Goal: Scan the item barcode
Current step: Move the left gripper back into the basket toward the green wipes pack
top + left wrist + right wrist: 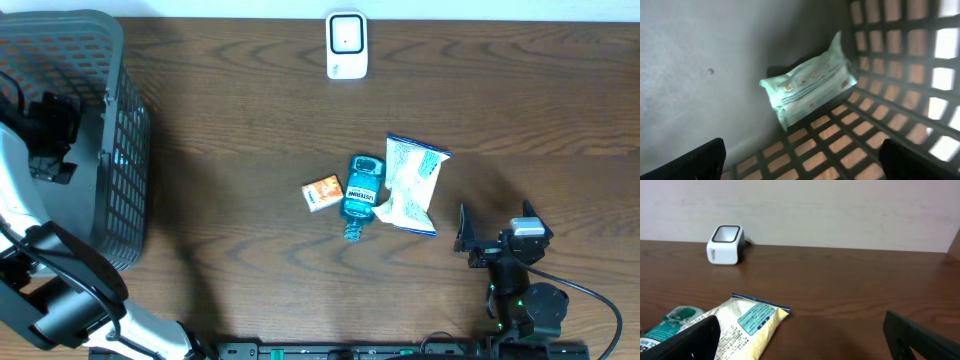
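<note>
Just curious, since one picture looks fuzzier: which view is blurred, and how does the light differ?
Left wrist view: soft, slightly blurred on the green pack, light glaring through the basket grid at right. Right wrist view: scanner sharp, own fingers dark blurs. Overhead: even light, soft shadow beside the basket.

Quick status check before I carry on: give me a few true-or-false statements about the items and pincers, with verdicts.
1. A green pack lies inside the basket. True.
2. The right pincer holds the bottle. False: it is open, empty and apart from the bottle.
3. The scanner stands apart from the other items. True.
4. The orange box is in the basket. False: it lies on the table beside the bottle.
5. The left pincer grips the pack. False: it is open and off the pack.
</note>
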